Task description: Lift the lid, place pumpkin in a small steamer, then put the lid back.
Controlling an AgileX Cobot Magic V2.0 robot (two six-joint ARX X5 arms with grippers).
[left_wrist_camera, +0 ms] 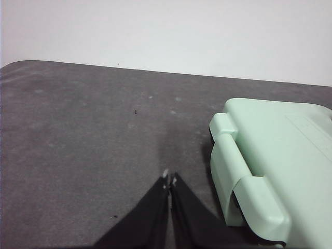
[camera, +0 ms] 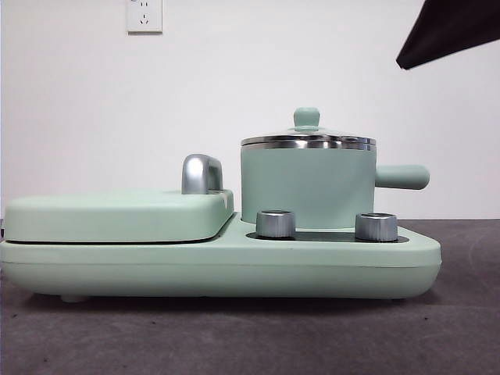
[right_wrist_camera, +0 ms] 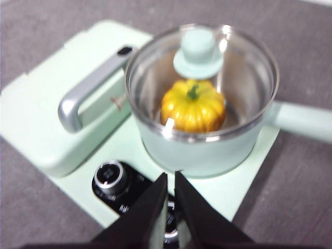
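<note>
One cooker, one pot, lid on, pumpkin inside.

Grey tabletop [camera: 469, 328] carries a wide mint-green cooker [camera: 219, 266] whose flat hinged cover [camera: 117, 215] with a chrome handle [camera: 201, 173] fills one side; the small steamer [camera: 306, 186] stands on the other side behind two steel dials [camera: 276, 223], its stubby side handle [camera: 402, 176] pointing away from the cover. The lid [camera: 308, 141] sits closed on the steamer's steel rim, and through its glass the right wrist view shows the pumpkin [right_wrist_camera: 193, 106] resting on the pot's bottom, green stem up. The right tool [right_wrist_camera: 170, 179] hangs above the dials near the pot, jaws pressed together and holding nothing. The left tool [left_wrist_camera: 169, 179] waits over bare tabletop beside the cooker's cover end, jaws also pressed together.
</note>
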